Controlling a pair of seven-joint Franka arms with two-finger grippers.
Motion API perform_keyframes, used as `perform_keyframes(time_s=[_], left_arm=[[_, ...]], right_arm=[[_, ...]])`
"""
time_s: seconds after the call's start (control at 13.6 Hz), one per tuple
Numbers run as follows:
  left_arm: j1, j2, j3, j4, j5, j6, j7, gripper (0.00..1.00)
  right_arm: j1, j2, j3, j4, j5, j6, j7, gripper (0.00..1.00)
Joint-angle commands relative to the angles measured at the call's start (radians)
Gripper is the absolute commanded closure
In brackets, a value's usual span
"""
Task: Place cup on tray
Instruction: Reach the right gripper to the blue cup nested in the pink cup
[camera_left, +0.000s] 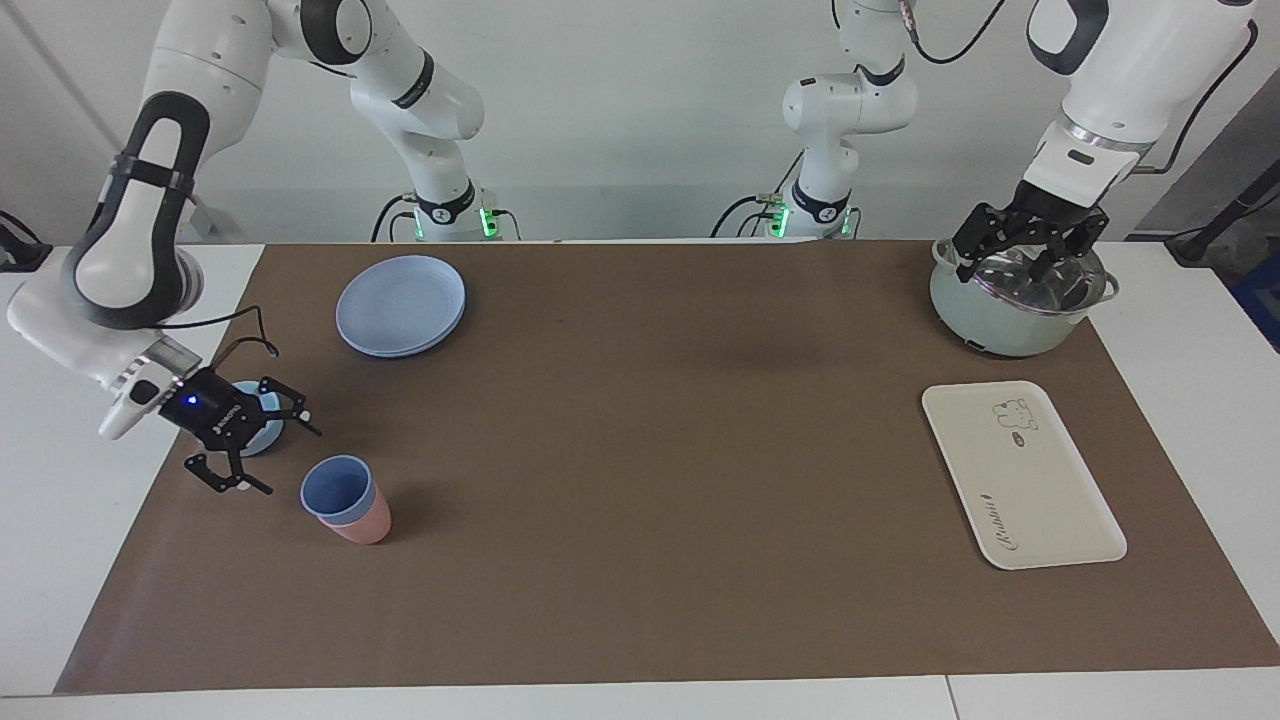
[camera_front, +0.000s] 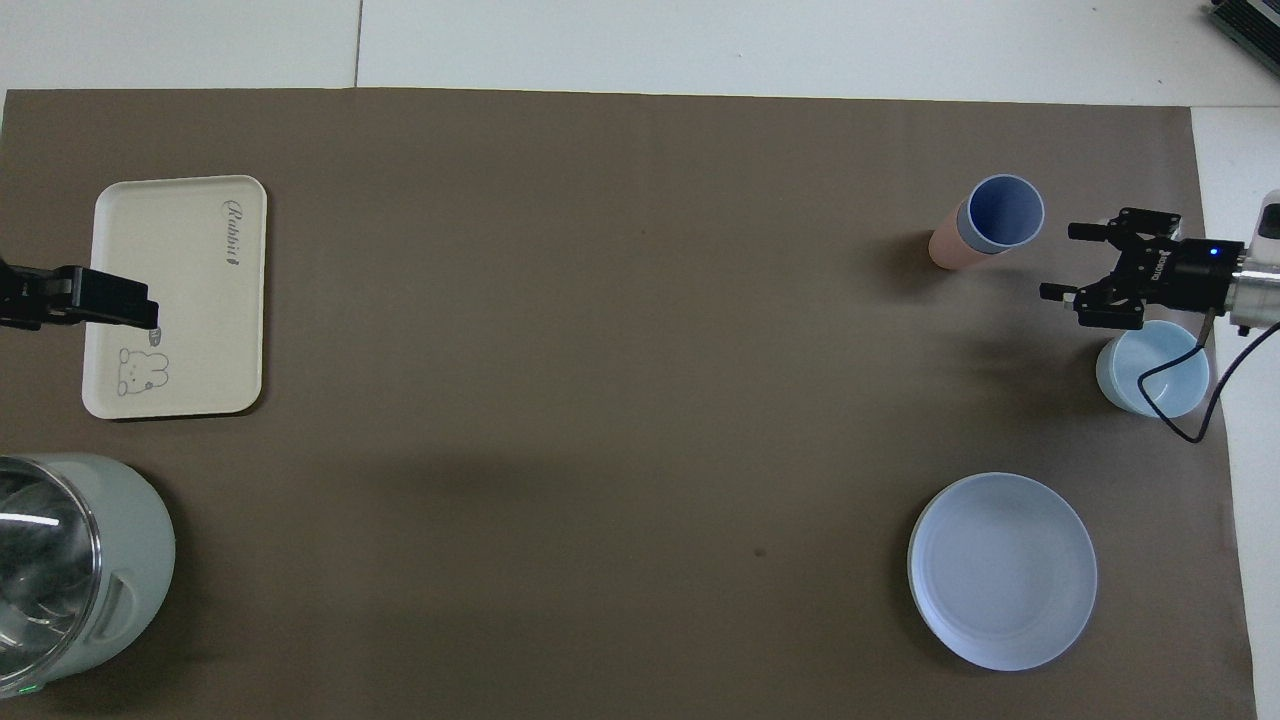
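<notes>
Blue cup (camera_left: 338, 491) — one, one tray (camera_left: 1021, 473)

Even, bright light is cast from above; soft shadows are thrown beside the cup (camera_left: 337, 490), and glare is caught on the pot lid (camera_left: 1030, 279).

**Right gripper reaching toward the stacked cups**

The right gripper (camera_front: 1068, 262) is hovering with fingers spread just beside the blue cup (camera_front: 1003, 212), which is sitting inside a pink cup (camera_front: 945, 248). The left gripper (camera_front: 150, 318) is hanging over the tray (camera_front: 200, 290). A bowl (camera_front: 1150, 370), a plate (camera_front: 1002, 570) and a pot (camera_front: 110, 560) are sitting on the counter (camera_front: 600, 350).
</notes>
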Motion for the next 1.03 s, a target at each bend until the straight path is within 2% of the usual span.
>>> perform_keyframes(time_s=[0.0,0.07,0.15,0.74,0.96], left_arm=[[0.014,-0.027,-0.005,-0.04,-0.014,0.035,0.009,0.0],[0.012,-0.027,-0.005,-0.04,-0.014,0.043,0.008,0.0],[0.011,-0.027,-0.005,-0.04,-0.014,0.046,0.008,0.0],[0.008,-0.027,-0.005,-0.04,-0.014,0.052,0.008,0.0],[0.006,-0.027,-0.005,-0.04,-0.014,0.058,0.008,0.0]], right_arm=[[-0.005,0.015,0.015,-0.01,0.17,-0.028,-0.136,0.0],[-0.002,0.027,0.013,-0.038,0.256,-0.047,-0.204,0.0],[0.004,0.029,0.013,-0.045,0.278,-0.048,-0.232,0.0],[0.02,0.049,0.014,-0.058,0.367,0.007,-0.292,0.0],[0.04,0.09,0.015,-0.044,0.433,0.015,-0.344,0.0]])
